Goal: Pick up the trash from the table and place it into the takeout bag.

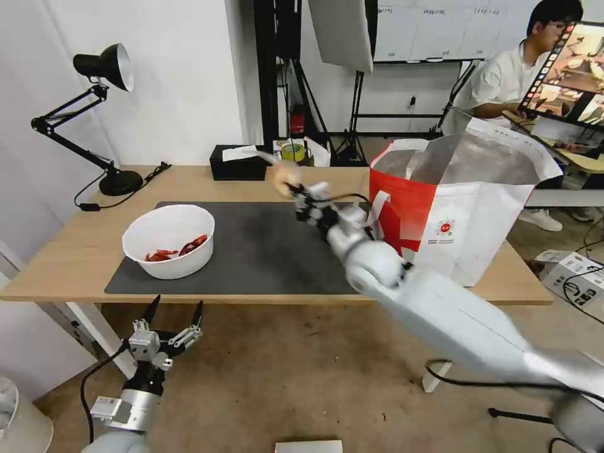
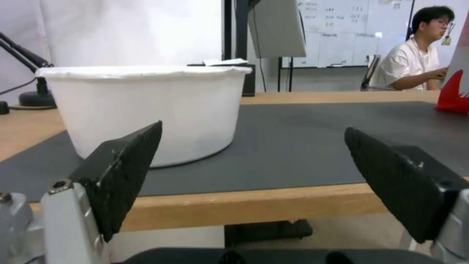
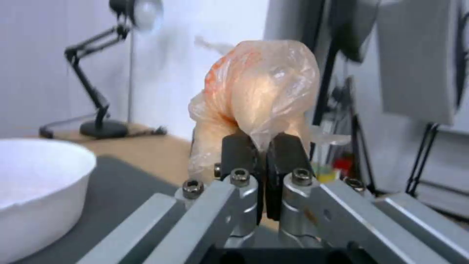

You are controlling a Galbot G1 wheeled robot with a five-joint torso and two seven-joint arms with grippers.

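My right gripper (image 1: pixel 296 189) is shut on the knotted clear bag (image 1: pixel 284 172) with a tan lump inside, held up above the dark mat (image 1: pixel 264 251); the right wrist view shows the bag (image 3: pixel 259 99) pinched between the fingers (image 3: pixel 239 154). The white-and-red takeout bag (image 1: pixel 465 195) stands open on the right end of the table (image 1: pixel 56 264), just right of that gripper. A white bowl (image 1: pixel 168 240) with red scraps sits on the mat's left part. My left gripper (image 1: pixel 175 313) is held open in front of the table's front edge, facing the bowl (image 2: pixel 146 110).
A black desk lamp (image 1: pixel 100 113) stands at the table's back left with its cord. A black tissue box (image 1: pixel 238 162) sits at the back edge. Cardboard boxes (image 1: pixel 572 277) lie on the floor to the right. A person sits behind the takeout bag.
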